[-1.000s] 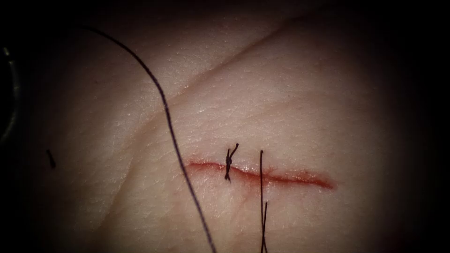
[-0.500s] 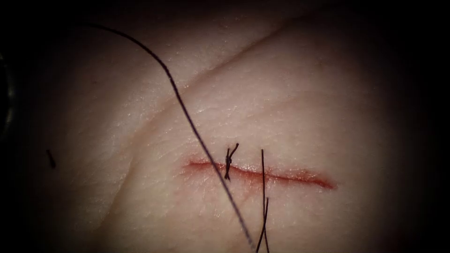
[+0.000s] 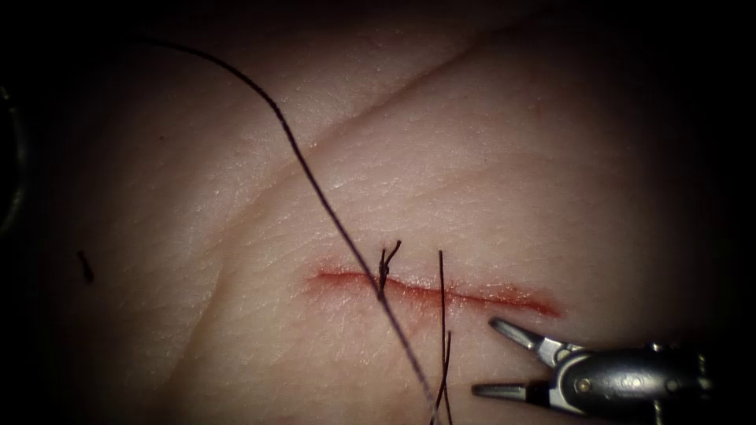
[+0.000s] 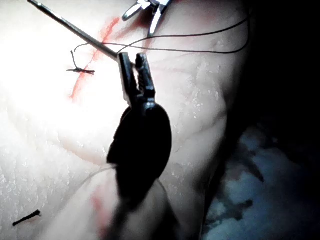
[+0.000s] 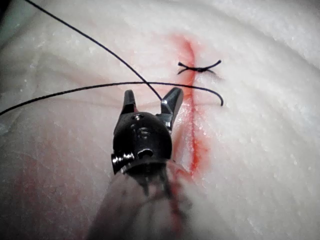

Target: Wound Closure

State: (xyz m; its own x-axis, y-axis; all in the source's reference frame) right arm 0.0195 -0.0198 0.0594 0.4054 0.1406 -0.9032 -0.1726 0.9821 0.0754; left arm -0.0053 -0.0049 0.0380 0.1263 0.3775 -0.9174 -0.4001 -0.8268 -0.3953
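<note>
Endoscope view: right tool (image 3: 483, 356) logged below the right end of the cut (image 3: 472, 297), clear of the tissue (image 3: 512, 173), jaws spread wide and gripping nothing. Red fluid (image 3: 520, 299) noted along the cut line. Tied knot (image 3: 383, 271) recorded on the cut, left of centre, tails upright. Long thread (image 3: 315, 189) traced from upper left, down across the cut just beside the knot, and out at the lower edge. Thin strand (image 3: 441, 299) found crossing the cut right of the knot, lying between knot and open jaws. Loose cut end of thread (image 3: 85, 267) seen far left, well apart from the cut.

Left wrist view: left tool (image 4: 134, 57) found beside the cut, jaws pressed nearly together, apparently pinching the taut thread at their tips; contact hard to confirm under glare.

Right wrist view: long thread seen running in between the spread jaws, untouched.
</note>
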